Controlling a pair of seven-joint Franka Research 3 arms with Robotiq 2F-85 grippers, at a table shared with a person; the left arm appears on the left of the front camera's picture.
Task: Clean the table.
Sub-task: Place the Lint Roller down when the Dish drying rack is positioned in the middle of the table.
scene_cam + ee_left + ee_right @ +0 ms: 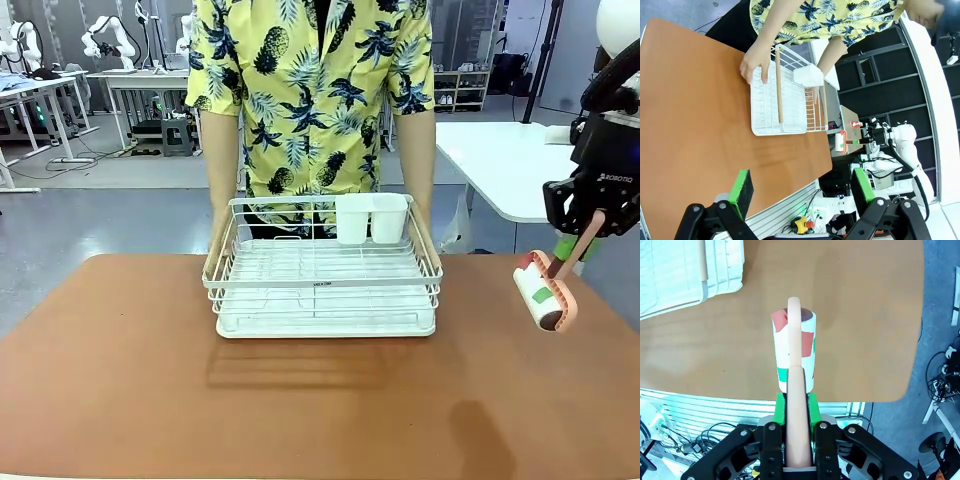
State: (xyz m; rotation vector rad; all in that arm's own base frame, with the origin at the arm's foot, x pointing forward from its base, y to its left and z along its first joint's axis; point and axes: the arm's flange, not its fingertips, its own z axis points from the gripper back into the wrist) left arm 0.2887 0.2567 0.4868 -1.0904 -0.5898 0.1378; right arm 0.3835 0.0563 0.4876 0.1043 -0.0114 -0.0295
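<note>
While the person (312,100) stands at the far side of the surface (150,400), both of that person's hands grasp the white wire dish rack (325,285), one hand (756,64) on each side rail. The surface, a broad reddish-brown top with rounded corners, spans the width of the front view, and the rack sits on it near its far edge, roughly at the middle. Two white cups (370,217) stand side by side in the rack's far right corner.

Right end effector (590,228): raised above the right edge of the surface, its green pads (781,407) clamped on the pale pink handle of a lint roller (543,290). The roller's white drum, marked with red and green patches, hangs clear of the surface, well apart from the rack.

Left end effector (802,187): seen from its own wrist camera, fingers spread wide apart with nothing between them, held above the near edge of the surface.

A smaller white-topped table (500,160) stands behind the surface on the right.
</note>
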